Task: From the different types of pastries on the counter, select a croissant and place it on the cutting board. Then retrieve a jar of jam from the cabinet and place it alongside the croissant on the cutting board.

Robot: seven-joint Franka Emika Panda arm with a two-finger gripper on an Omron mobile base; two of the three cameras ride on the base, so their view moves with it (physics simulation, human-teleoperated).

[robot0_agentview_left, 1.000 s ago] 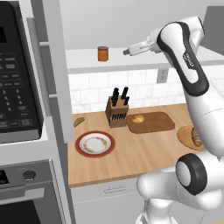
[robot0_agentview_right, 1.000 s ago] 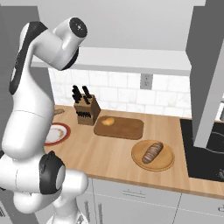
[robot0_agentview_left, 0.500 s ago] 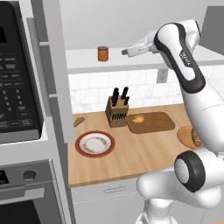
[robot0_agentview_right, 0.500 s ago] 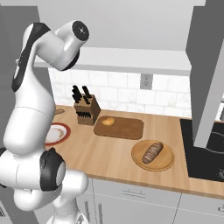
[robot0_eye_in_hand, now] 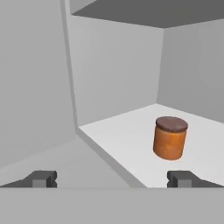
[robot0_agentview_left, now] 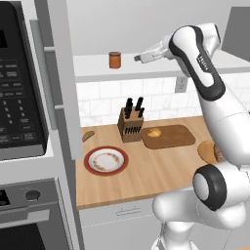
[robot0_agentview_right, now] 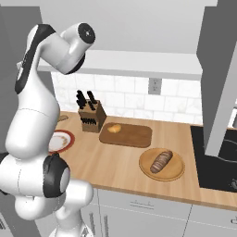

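Arm (robot0_agentview_left: 215, 93): glossy white shells w/ dark grey/black joint rings, small dark lettering on the upper link. Rounded white base body, big black disc joint. Pincer (robot0_eye_in_hand: 112, 179): two small dark grey square tips.

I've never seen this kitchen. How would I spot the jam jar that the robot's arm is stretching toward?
Look above the wooden counter to the white shelf under the cabinet. The jam jar stands upright and alone on it, just ahead of the open gripper. It is a short, round orange-brown jar with a darker brown lid, and no other thing stands on that shelf.
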